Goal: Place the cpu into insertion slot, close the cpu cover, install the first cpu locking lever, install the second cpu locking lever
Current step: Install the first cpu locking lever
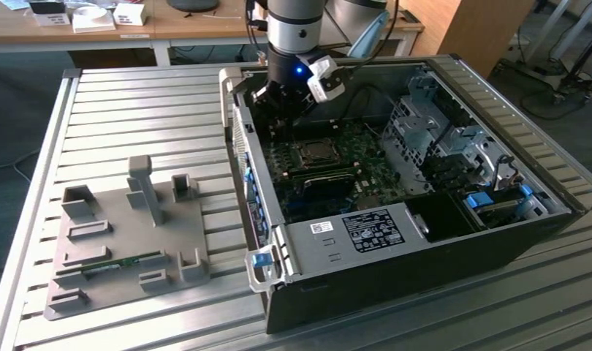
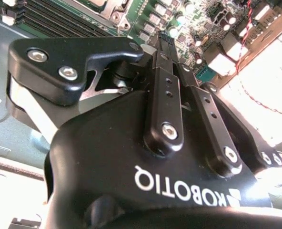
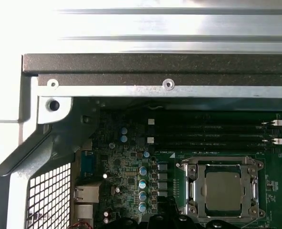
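1. Cpu (image 3: pixel 224 191) seated flat in the socket on the motherboard (image 1: pixel 365 172), silver top facing up. Placing judged done.
2. Cpu cover (image 3: pixel 222 161) lying down around the chip, which shows through its square opening. Judged closed, or very nearly so.
3. Locking levers at the socket's sides too small to tell whether latched. Judged to be the part of the job left to confirm or finish.
4. Pincer (image 1: pixel 276 121) hanging inside the open computer case (image 1: pixel 413 241), at about 11 o'clock of the socket in the exterior view, near it but apart. Pressed together, holding nothing.
5. Dark memory slots (image 1: pixel 321 179) at 6 o'clock of the socket, just beside it.
6. Grey fixture tray (image 1: pixel 120 241) resting on the slatted counter (image 1: pixel 140 102) at 9 o'clock of the case, well apart from the work.
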Available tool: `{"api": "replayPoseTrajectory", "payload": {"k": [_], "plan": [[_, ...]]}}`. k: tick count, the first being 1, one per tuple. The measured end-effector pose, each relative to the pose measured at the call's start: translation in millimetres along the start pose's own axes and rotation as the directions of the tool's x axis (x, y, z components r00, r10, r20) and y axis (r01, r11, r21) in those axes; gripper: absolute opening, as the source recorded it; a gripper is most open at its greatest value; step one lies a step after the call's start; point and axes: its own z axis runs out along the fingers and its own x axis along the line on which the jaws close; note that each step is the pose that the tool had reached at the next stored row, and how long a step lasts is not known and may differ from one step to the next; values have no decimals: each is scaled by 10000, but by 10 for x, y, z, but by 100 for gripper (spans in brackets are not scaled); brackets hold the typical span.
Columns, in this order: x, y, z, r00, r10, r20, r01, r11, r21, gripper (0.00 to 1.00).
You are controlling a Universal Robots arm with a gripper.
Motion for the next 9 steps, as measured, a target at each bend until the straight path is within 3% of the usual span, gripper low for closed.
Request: {"api": "replayPoseTrajectory", "payload": {"k": [9], "plan": [[18,47,4,10000,5,0,-5,10000,-83,11]]}}
